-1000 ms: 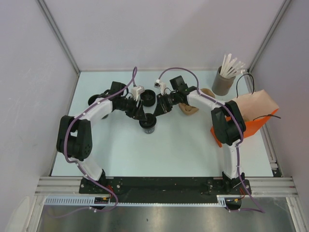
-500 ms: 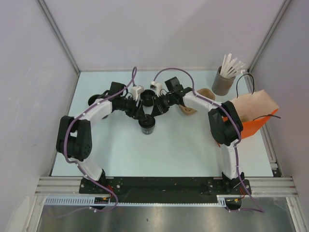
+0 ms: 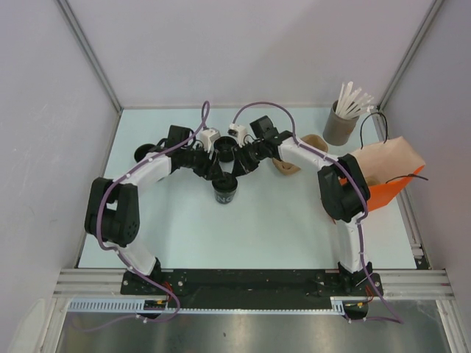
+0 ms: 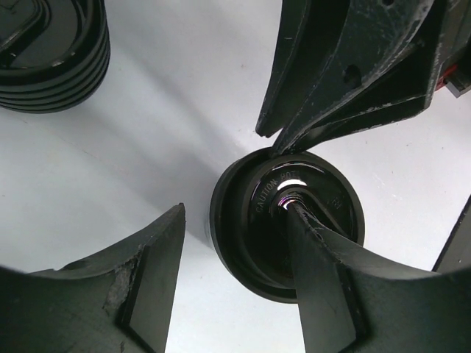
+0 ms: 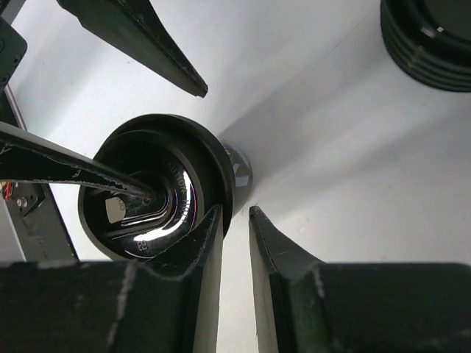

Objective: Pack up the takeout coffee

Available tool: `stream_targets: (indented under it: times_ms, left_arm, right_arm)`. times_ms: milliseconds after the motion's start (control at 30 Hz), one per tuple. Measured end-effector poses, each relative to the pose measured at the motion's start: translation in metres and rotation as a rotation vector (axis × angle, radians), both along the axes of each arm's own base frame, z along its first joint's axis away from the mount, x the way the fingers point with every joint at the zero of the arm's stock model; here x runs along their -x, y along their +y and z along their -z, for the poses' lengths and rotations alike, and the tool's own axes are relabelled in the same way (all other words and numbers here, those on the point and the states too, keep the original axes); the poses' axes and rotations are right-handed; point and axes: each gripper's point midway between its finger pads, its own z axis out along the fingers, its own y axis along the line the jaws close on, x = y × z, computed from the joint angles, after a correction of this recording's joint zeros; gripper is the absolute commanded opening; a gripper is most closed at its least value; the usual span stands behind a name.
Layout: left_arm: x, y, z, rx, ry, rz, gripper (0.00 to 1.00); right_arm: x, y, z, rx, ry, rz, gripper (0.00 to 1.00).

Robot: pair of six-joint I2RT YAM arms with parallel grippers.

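The takeout coffee (image 3: 225, 189) is a small black cup with a glossy black lid, upright on the table between both arms. In the left wrist view my left gripper (image 4: 235, 207) is open: its right finger (image 4: 324, 272) lies over the lid (image 4: 294, 213) with its tip at the lid's centre, and its left finger stands beside the cup. In the right wrist view my right gripper (image 5: 235, 211) has its fingers almost together with nothing between them. Its left finger (image 5: 199, 250) touches the rim of the lid (image 5: 151, 191). Both grippers (image 3: 215, 174) (image 3: 237, 170) meet just above the cup.
A stack of black lids (image 3: 226, 149) stands just behind the cup. Lidless black cups (image 3: 143, 153) are at the far left, brown cups (image 3: 291, 163) right of centre, and a grey tub of white sticks (image 3: 340, 125) at the back right. The orange bag (image 3: 383, 187) stands at the right edge.
My right gripper has moved a little left and back, closer over the cup. My left arm and the cup have barely moved.
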Motion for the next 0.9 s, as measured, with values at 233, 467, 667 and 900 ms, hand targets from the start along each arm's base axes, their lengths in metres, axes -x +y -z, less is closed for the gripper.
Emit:
stream_targets:
  times_ms: [233,467,667,900]
  left_arm:
    - [0.011,0.002,-0.001,-0.005,0.008,0.002,0.61]
    - [0.014,0.01,-0.003,-0.043,-0.019,-0.021,0.61]
    - [0.015,0.011,-0.003,-0.044,-0.019,-0.022,0.61]
    - [0.017,0.009,-0.003,-0.039,-0.021,-0.017,0.61]
  right_arm:
    - [0.014,0.001,-0.004,0.02,0.009,-0.018,0.25]
    - [0.016,0.005,-0.007,0.029,-0.018,-0.025,0.3]
    - [0.015,0.001,-0.008,0.044,-0.023,-0.028,0.45]
    - [0.017,-0.013,-0.009,0.064,0.02,-0.031,0.58]
